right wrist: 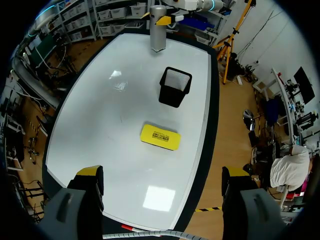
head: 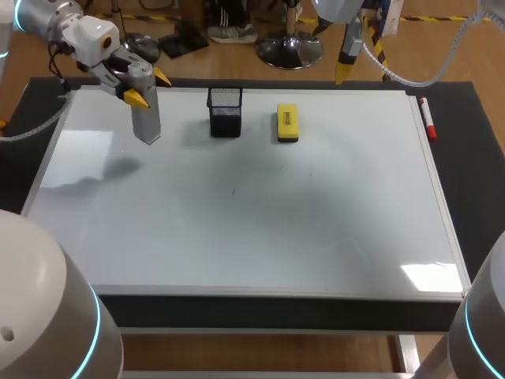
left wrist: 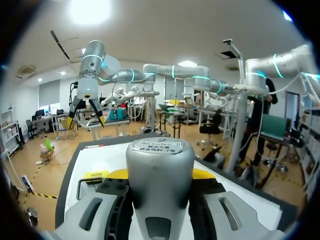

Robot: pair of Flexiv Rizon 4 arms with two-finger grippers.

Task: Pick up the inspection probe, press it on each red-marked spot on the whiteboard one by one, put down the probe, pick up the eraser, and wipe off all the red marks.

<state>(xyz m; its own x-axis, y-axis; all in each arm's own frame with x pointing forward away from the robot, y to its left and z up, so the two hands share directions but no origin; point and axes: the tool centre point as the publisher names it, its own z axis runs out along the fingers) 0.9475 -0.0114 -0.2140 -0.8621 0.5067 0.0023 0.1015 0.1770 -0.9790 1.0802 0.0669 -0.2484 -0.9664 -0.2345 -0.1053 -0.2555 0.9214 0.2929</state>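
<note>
Firmly, our left hand (head: 148, 87) is clenched on the inspection probe (head: 145, 118), one yellow-tipped finger on each side of its grey body. The probe stands nearly upright, its narrow end pointing down from the hand at the whiteboard (head: 237, 237). From the head view it hangs well above the board, the tip not touching. Beside this hand, off toward our right arm, a black mesh holder (head: 225, 112) stands upright on the board. Just past the holder the yellow eraser (head: 287, 123) lies flat, apart from it.

Our right hand (right wrist: 162, 175) is released, its fingers spread wide with nothing between them, raised over the board's edge. Below and ahead of it lies the eraser, then the holder, and farthest ahead the probe in the left hand. Off to this hand's outer side, a red marker (head: 427, 118) lies on the dark table (head: 481, 181), just beside the board's frame.
</note>
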